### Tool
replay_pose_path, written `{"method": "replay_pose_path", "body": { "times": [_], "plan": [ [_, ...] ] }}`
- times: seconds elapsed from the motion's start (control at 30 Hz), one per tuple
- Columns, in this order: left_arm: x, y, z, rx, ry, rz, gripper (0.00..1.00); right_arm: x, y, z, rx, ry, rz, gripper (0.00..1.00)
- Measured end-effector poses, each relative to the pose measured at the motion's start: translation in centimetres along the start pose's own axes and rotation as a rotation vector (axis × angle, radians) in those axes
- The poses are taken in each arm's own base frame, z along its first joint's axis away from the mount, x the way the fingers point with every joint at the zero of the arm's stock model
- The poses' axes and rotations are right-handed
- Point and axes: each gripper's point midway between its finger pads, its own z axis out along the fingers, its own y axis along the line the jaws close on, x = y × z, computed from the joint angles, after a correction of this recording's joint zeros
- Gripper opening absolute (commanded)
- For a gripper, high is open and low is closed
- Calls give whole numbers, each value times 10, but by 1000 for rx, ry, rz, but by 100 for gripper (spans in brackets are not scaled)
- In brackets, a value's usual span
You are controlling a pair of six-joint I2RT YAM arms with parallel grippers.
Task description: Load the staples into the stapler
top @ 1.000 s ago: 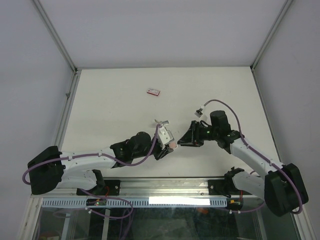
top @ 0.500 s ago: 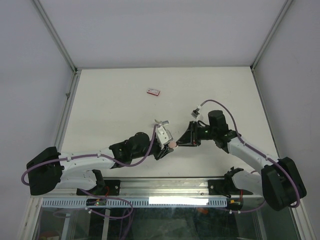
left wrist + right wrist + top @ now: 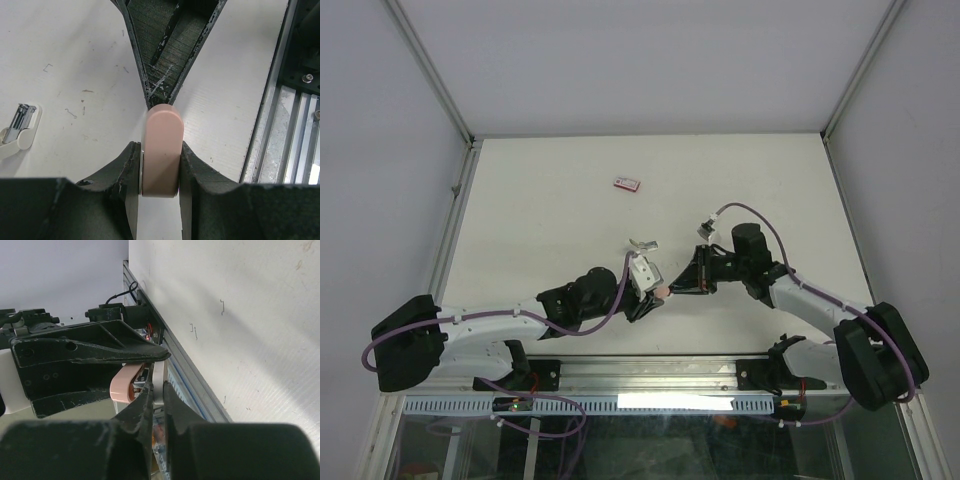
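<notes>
— Anything different from a second ago?

— Yes. Finding the right end effector further left, now up against the pink end of the stapler instead of standing apart from it. Same spot as before for the left end effector and the red-pink box.

— And the grips?

— Left: pinching the stapler's rounded pink end between both fingers. Right: drawn almost together on a thin pale edge beside that pink end, tips meeting in a point.

— Counting now?

— Two arms, two end effectors, one stapler, one box. Also one white part with a metal channel, lying on the surface beside the grip and apart from it. Cannot tell whether it belongs to the stapler.

— Staples?

— Seen only as loose staples, bent and scattered on the surface: at least two in the left wrist view, at least three in the right wrist view. Box lying flat, well away toward the far edge.
</notes>
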Motion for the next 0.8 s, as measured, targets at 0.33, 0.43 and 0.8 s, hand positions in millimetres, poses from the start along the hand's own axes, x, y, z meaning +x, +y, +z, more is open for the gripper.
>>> {"method": "replay_pose_path", "body": {
  "times": [0.33, 0.43, 0.8],
  "plan": [
    [-9, 5, 0, -27, -46, -3, 85, -4, -2, 2, 22, -34, 2, 0],
    [-23, 4, -2, -29, -102, -26, 96, -8, -5, 1, 55, -73, -10, 0],
    [-76, 36, -14, -172, -222, -397, 99, -38, -38, 1, 249, -258, -95, 0]
  ]
}}
